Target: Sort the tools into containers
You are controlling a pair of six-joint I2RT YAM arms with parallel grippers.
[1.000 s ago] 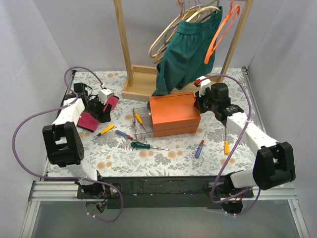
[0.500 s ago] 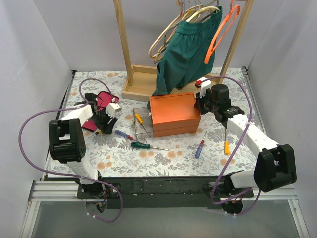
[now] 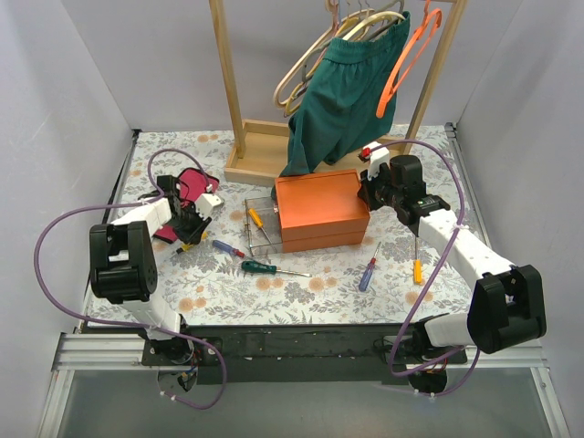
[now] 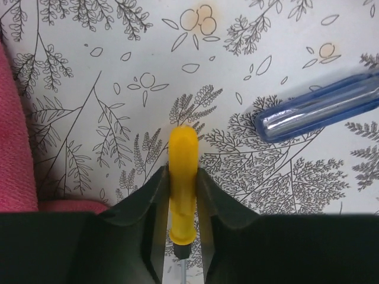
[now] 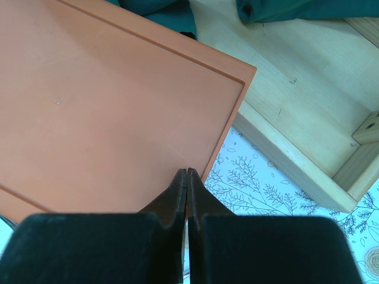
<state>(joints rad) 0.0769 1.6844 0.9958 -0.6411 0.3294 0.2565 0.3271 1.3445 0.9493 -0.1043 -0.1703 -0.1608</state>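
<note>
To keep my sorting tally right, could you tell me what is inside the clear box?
One orange-handled screwdriver lies inside the clear box. The orange box covers its right edge, so anything there is hidden.

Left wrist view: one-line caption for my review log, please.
Left gripper pinching the yellow screwdriver by its handle on the floral tablecloth; blue handle at right, pink cloth at left.

Robot lab test cell, not a home: plain grey partition walls box in a small table w/ floral-print cloth. White-&-black left arm & right arm sit by an aluminium frame rail, w/ purple cables & a staged wooden clothes rack.
</note>
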